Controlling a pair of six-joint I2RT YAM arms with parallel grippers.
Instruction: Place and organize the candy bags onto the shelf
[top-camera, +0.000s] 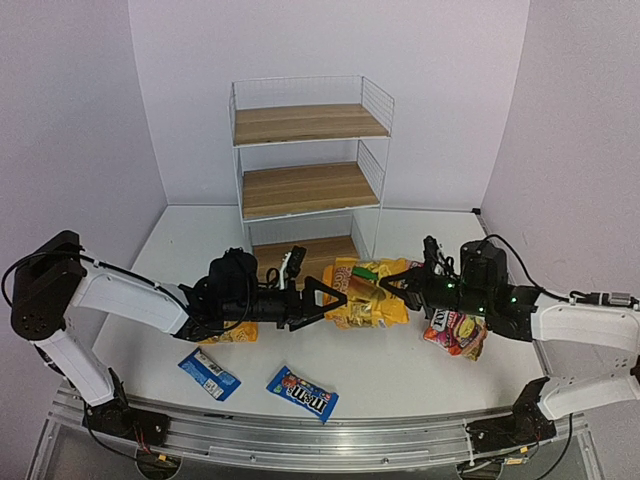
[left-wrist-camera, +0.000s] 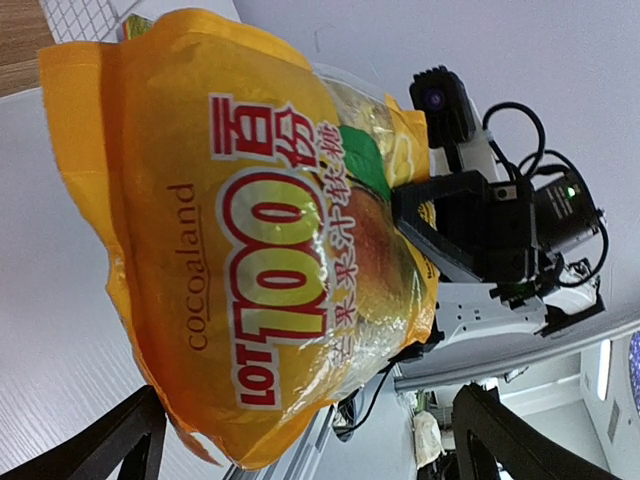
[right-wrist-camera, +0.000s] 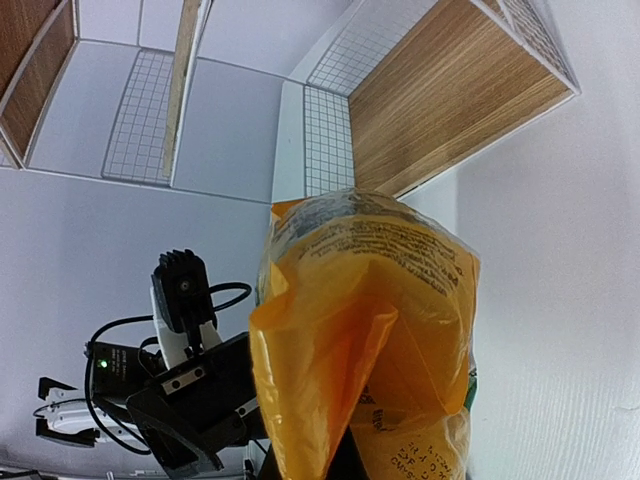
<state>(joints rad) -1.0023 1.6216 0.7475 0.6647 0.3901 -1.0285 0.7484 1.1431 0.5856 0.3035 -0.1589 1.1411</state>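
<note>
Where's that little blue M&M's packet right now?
In the top view, the blue M&M's packet lies flat on the table near its front edge, roughly centred between the arms, just right of the other blue packet.

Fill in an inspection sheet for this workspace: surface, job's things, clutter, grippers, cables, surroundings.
Surface: white table, bags scattered on it.
Job's things: shelf, boards bare where they show; yellow bag between the arms; second yellow bag under the left arm; red bag under the right arm; two blue packets near the front.
Clutter: nothing seen.
Grippers: left gripper open, the yellow bag's end between its fingers; right gripper shut on that bag's other side.
Cables: black cable looping off the right arm.
Surroundings: pale walls; metal rail at the near edge.
</note>
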